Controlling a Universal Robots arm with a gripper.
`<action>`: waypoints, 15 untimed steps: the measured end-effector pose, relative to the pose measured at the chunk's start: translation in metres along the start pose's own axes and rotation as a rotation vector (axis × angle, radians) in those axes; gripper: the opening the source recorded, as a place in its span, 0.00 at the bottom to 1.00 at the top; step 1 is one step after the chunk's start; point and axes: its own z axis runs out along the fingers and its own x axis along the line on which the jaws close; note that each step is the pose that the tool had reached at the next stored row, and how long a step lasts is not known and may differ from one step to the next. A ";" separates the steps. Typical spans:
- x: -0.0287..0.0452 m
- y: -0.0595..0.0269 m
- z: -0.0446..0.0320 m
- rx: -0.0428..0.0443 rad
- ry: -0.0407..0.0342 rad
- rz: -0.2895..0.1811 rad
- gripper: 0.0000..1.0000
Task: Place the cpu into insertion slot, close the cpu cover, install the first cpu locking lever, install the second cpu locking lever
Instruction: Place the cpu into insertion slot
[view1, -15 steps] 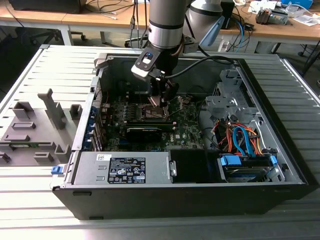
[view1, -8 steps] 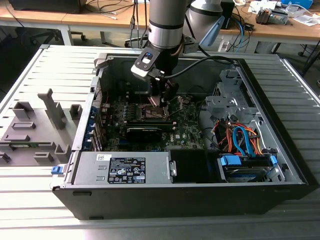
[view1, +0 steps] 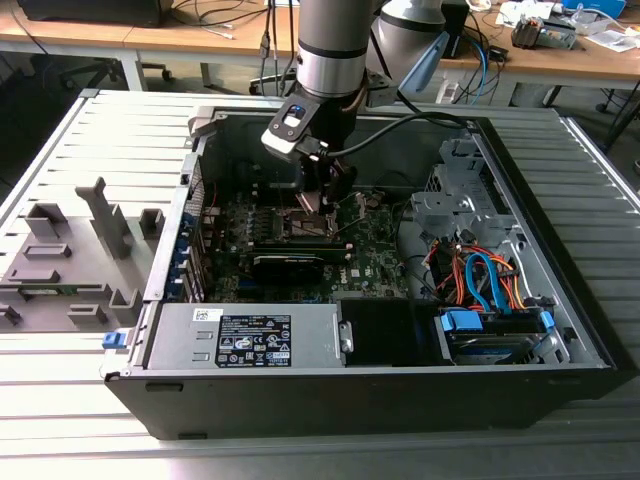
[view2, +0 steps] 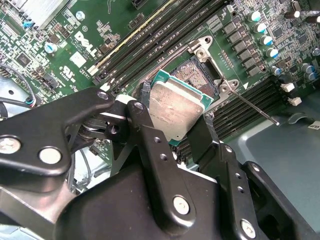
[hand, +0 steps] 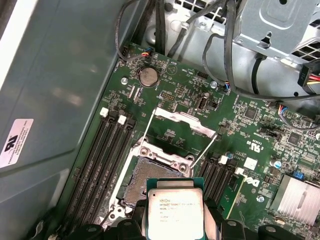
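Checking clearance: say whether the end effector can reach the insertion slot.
Probably yes: the cpu cover is open, the insertion slot bare, the end effector holding the cpu just above it.

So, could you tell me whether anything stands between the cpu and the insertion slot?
Nothing visible does: the end effector holds the cpu just over the open insertion slot, and the cpu cover is swung back.

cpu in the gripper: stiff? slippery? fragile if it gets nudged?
Probably stiff: the cpu, a flat metal-faced chip, shows no bend where the gripper clamps its edges. Likely slippery; that face looks smooth and shiny. Thin, so probably light, and delicate if knocked against the insertion slot close by.
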 end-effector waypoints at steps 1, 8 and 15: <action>0.0000 0.0000 0.0000 0.0001 0.0000 0.001 0.54; 0.0000 0.0000 0.0000 0.0004 0.0003 0.010 0.54; 0.0000 0.0000 0.0000 0.0006 0.0005 0.016 0.54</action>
